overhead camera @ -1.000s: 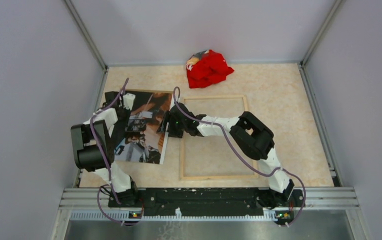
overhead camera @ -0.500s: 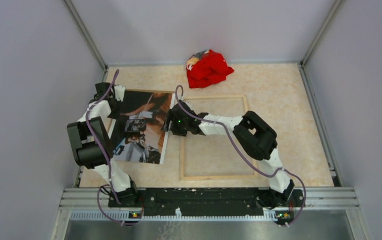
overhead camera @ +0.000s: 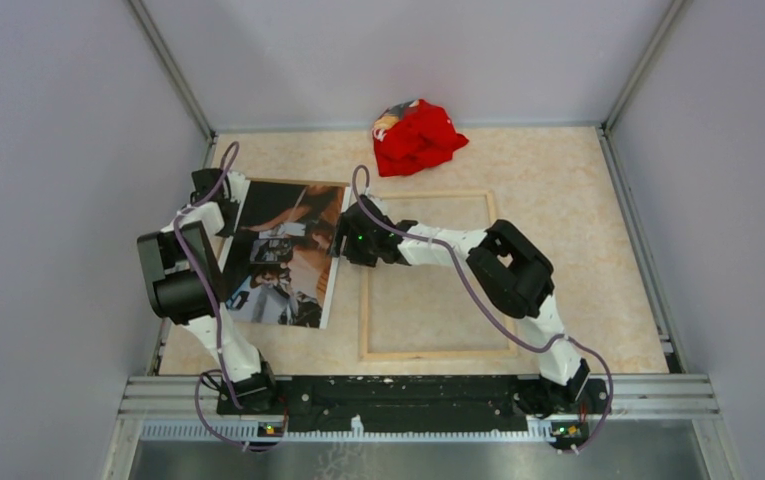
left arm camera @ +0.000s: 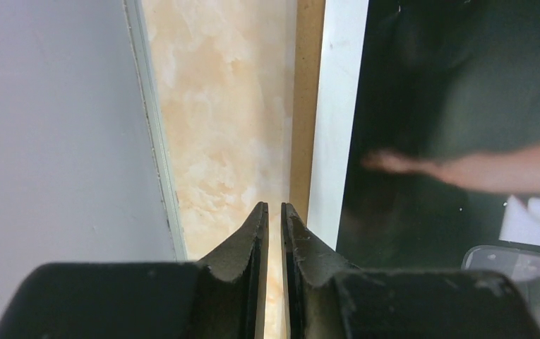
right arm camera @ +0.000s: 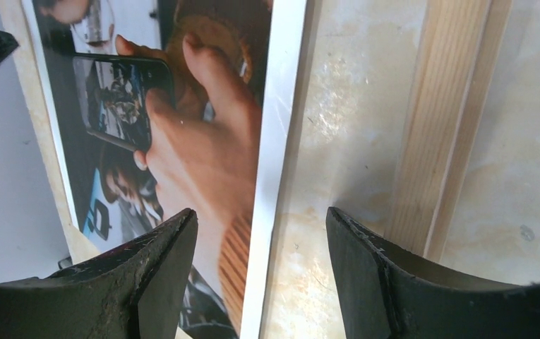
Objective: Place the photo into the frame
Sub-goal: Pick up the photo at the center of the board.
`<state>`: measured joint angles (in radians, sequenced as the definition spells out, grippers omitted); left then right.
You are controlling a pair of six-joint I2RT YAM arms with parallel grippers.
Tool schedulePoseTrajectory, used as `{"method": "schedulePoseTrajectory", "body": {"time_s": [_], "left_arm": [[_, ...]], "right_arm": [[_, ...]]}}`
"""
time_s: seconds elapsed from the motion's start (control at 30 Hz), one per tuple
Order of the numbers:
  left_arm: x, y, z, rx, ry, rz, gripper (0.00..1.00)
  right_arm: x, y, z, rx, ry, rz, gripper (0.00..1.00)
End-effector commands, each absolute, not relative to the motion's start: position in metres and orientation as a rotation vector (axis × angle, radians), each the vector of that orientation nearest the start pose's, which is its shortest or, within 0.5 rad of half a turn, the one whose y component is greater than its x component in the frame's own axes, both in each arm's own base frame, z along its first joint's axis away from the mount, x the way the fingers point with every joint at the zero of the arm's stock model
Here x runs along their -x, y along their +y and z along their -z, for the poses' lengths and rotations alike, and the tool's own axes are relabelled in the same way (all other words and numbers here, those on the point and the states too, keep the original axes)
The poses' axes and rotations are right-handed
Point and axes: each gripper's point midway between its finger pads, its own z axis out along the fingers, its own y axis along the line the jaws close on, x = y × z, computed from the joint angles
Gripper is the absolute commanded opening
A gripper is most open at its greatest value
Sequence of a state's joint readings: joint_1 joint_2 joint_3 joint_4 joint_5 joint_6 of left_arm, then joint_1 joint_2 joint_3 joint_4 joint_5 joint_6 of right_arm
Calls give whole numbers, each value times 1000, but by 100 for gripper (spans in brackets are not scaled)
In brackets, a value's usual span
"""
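A crumpled red cloth [overhead camera: 416, 137] lies at upper centre, clear of the frame [overhead camera: 436, 277]. The photo [overhead camera: 286, 255] lies left of it. The right gripper [right arm camera: 260, 247], fingers spread, straddles the photo's right edge; the left gripper [left arm camera: 274, 233], nearly pressed together, holds nothing beside its left edge.

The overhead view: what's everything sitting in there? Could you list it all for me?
photo: one, dark with orange-brown and white patches, left part of the table, picture side up.
board: one, brown, edge showing under the photo.
frame: one, pale wood, centre, right of the photo.
cloth: one, red, crumpled, far edge.
table: one, beige marbled.
left fingers: black, nearly closed, beside the photo's left edge, holding nothing.
right fingers: black, open, straddling the photo's right edge.
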<state>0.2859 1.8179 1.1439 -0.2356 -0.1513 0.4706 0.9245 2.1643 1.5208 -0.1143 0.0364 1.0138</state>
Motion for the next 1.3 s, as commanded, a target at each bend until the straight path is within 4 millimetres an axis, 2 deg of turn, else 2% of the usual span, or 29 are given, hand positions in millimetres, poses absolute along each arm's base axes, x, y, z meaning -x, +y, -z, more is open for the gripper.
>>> {"method": "schedulePoseTrajectory", "body": {"time_s": [0.0, 0.33, 0.9, 1.13, 1.27], "left_arm": [[-407, 168, -41, -152, 2506, -520, 18], [-401, 162, -27, -169, 2531, -490, 18], [-384, 128, -11, -210, 2574, -351, 17], [-377, 130, -9, -224, 2583, -374, 17], [-378, 132, -8, -227, 2585, -386, 17]], "right_arm": [[-334, 467, -37, -154, 2503, -843, 68], [-336, 467, -32, -174, 2515, -870, 67], [-340, 468, -22, -228, 2521, -903, 67], [-340, 478, -17, -272, 2531, -976, 66], [-340, 481, -21, -281, 2527, -993, 65]]}}
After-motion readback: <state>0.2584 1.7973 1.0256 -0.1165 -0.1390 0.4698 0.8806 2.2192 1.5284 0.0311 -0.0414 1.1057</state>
